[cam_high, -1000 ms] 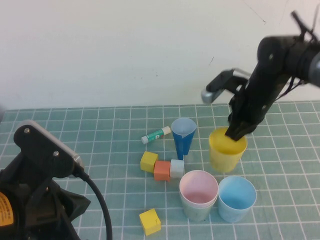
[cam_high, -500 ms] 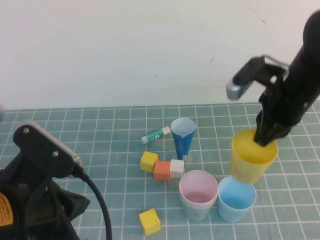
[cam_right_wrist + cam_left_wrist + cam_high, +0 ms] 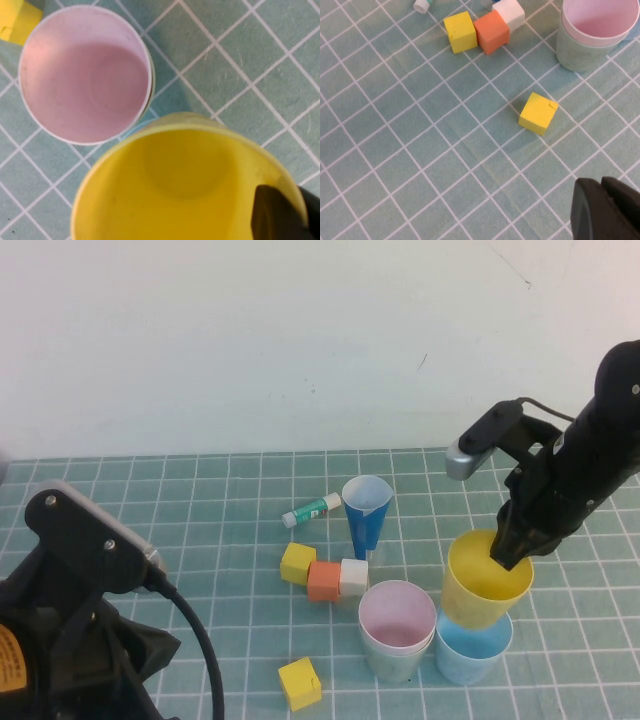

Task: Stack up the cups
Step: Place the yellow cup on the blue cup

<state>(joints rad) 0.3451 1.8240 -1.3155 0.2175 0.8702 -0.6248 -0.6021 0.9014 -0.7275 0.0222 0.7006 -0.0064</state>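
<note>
Four pastel cups are sitting toward the right side of the green gridded mat. The right gripper is pinching the rim of the yellow cup, one finger dipping inside it, and is holding it tilted with its base sitting in the mouth of the light blue cup, which is standing upright on the mat. Just beside the blue one, on its left and touching or nearly so, the pink cup is nesting inside the green cup, whose pale wall is showing below the pink rim. In the right wrist view the yellow cup is filling most of the picture, with the pink cup close alongside. Behind the stacks, a narrow dark blue cone cup is standing upright, a glue stick is lying to its left, and a yellow block, an orange block and a white block are lying in a touching row. Another yellow block is sitting alone nearer the robot. The left gripper is hanging over bare mat at the near left, its fingers pressed together and holding nothing.
</note>
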